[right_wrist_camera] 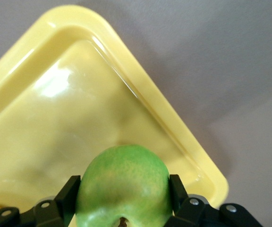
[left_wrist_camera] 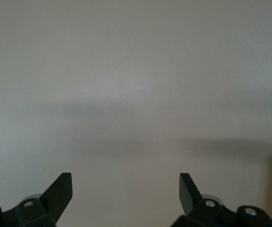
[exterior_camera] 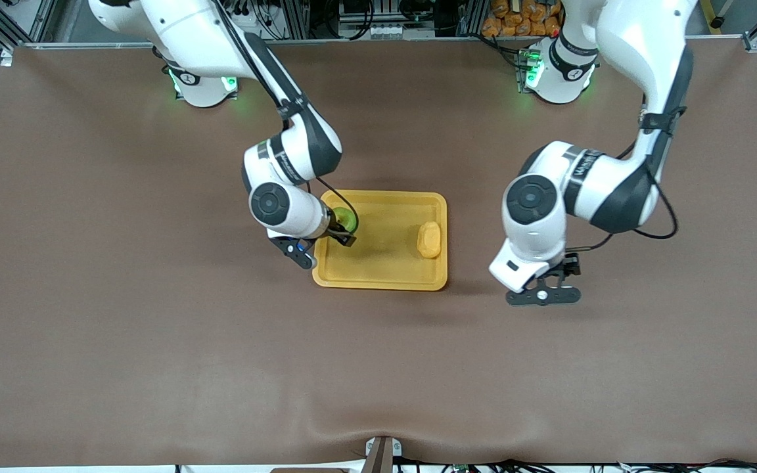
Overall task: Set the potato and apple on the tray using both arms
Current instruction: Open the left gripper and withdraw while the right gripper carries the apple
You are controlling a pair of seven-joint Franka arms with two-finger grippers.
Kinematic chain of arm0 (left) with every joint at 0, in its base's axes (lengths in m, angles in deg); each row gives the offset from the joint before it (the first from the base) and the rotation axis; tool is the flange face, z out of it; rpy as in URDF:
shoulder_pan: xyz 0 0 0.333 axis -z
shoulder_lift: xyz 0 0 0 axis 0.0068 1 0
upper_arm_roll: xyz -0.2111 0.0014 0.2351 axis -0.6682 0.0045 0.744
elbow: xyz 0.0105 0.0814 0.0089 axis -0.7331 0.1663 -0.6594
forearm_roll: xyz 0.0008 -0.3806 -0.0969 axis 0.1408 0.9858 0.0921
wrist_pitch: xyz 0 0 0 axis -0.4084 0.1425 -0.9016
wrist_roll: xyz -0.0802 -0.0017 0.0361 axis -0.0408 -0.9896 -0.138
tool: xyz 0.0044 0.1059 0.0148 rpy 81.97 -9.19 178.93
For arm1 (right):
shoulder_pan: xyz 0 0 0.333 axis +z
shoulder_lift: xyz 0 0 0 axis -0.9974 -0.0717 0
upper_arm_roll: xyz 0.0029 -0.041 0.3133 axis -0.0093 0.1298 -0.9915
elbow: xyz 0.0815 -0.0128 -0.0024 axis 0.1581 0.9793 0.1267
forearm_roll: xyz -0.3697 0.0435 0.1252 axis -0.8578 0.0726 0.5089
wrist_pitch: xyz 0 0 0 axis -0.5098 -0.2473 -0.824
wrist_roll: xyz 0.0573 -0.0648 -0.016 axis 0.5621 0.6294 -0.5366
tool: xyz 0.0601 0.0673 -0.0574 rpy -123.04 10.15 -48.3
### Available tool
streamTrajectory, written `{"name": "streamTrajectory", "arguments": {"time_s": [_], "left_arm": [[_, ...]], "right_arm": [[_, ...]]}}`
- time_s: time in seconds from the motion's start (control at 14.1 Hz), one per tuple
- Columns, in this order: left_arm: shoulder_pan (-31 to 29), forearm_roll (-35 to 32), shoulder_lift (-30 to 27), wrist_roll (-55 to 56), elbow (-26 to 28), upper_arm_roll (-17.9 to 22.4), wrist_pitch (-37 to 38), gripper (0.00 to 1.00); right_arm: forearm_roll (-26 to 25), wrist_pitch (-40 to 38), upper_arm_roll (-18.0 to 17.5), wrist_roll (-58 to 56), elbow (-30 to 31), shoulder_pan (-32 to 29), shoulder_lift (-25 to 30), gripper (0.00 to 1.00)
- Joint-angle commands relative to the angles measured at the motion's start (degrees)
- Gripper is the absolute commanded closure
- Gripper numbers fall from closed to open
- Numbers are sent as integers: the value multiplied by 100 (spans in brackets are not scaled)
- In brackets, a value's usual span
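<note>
The yellow-orange tray (exterior_camera: 385, 276) lies mid-table. On it, toward the left arm's end, rests the pale lumpy potato (exterior_camera: 429, 239). My right gripper (exterior_camera: 345, 230) is over the tray's other end, shut on the green apple (exterior_camera: 347, 217). In the right wrist view the apple (right_wrist_camera: 123, 187) fills the space between the black fingers (right_wrist_camera: 176, 189), above the tray's floor (right_wrist_camera: 55, 127). My left gripper (exterior_camera: 545, 295) is off the tray, over bare table toward the left arm's end. Its wrist view shows the left gripper (left_wrist_camera: 125, 184) open with nothing between the fingertips (left_wrist_camera: 60, 189).
A brown mat (exterior_camera: 155, 341) covers the whole table. The arm bases (exterior_camera: 559, 75) stand at the edge farthest from the front camera, with cables and orange items past that edge.
</note>
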Motion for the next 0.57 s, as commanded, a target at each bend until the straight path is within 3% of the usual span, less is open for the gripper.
{"name": "streamTrajectory", "arguments": {"time_s": [0.0, 0.07, 0.14, 0.21, 0.28, 0.5], "left_arm": [[-704, 318, -490, -502, 434, -433, -20, 0], [-1003, 318, -534, -546, 487, -678, -20, 0], [-1423, 318, -630, -547, 627, -1038, -20, 0], [-1854, 318, -762, -547, 811, -1433, -29, 0], [-2328, 318, -911, -547, 1039, -1889, -38, 0], [-3883, 388, -1386, -555, 1760, -3435, 15, 0]], "right_arm": [[131, 37, 69, 169, -204, 134, -253, 100], [131, 38, 69, 169, -204, 151, -271, 79], [131, 29, 69, 169, -195, 160, -280, 33], [122, 20, 69, 169, -195, 151, -272, 14], [87, 11, 78, 169, -204, 160, -263, 0], [78, -277, 104, 125, -239, 64, -158, 0]]}}
